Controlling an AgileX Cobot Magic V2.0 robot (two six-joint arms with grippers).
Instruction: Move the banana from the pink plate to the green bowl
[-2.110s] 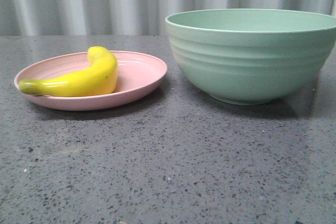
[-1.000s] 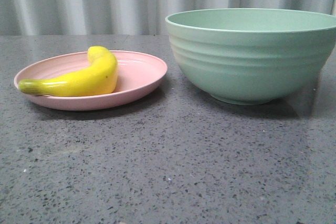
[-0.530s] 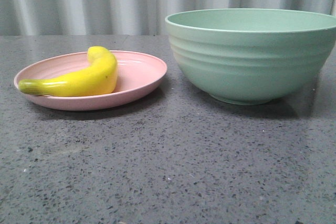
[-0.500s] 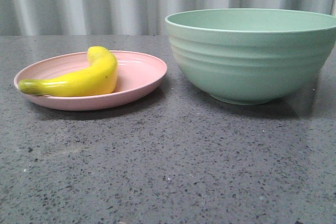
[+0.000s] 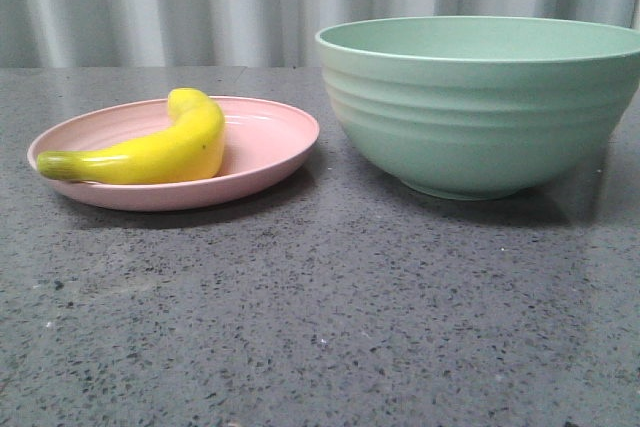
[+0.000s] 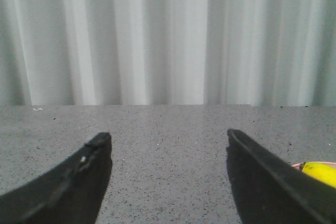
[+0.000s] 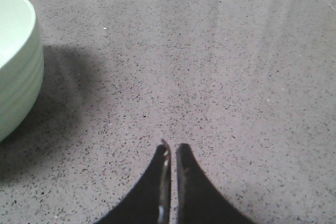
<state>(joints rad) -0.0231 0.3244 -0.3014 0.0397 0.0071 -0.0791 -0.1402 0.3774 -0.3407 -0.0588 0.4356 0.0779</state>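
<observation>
Glossy banana (image 5: 150, 150) on the pink plate (image 5: 265, 137) looks light, stiff, slippery: grab its thick middle. Left claw (image 6: 168, 142) gapes wide, right claw (image 7: 171, 150) is pinched together, empty.

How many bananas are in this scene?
1. The banana lies on the pink plate, left of the green bowl. The bowl's floor is out of view, so anything lying there would be hidden.
</observation>
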